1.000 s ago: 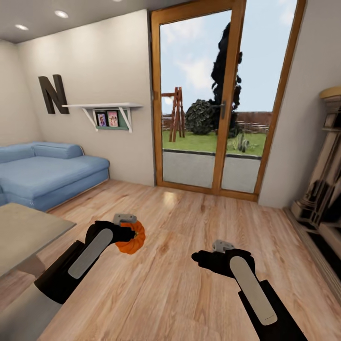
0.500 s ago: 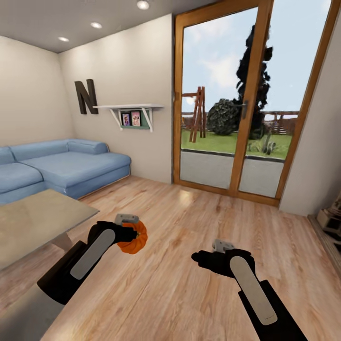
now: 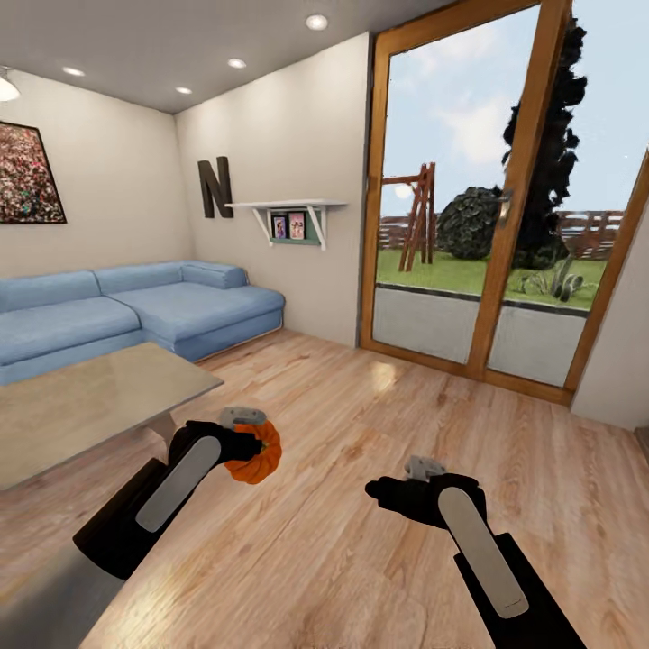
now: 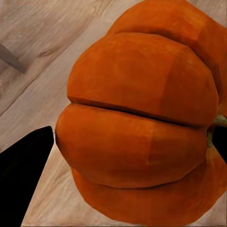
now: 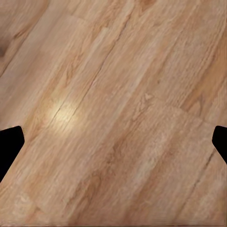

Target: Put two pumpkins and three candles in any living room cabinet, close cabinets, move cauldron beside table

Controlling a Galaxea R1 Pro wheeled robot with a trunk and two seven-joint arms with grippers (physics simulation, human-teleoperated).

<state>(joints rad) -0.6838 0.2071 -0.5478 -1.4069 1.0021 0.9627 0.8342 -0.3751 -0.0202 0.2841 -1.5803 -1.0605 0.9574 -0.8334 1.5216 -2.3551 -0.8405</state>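
My left gripper (image 3: 245, 445) is shut on one orange ribbed pumpkin (image 3: 255, 453) and holds it above the wooden floor, just off the table's near corner. In the left wrist view the pumpkin (image 4: 142, 118) sits between the dark fingers (image 4: 23, 175), its stem at one side. My right gripper (image 3: 380, 491) hangs open over bare floor, and its two fingertips (image 5: 9, 146) stand far apart with nothing between them. The cabinet, candles and cauldron are out of view.
A low table with a pale grey top (image 3: 81, 406) stands at the left, close to my left arm. Behind it is a blue corner sofa (image 3: 135, 311). A wood-framed glass door (image 3: 505, 225) fills the far wall. Open wooden floor (image 3: 379, 424) lies ahead.
The camera has turned to the left, so the sofa, table and a wall picture show more and the tall furniture at the right is gone. Both arms keep their pose, pumpkin still held.
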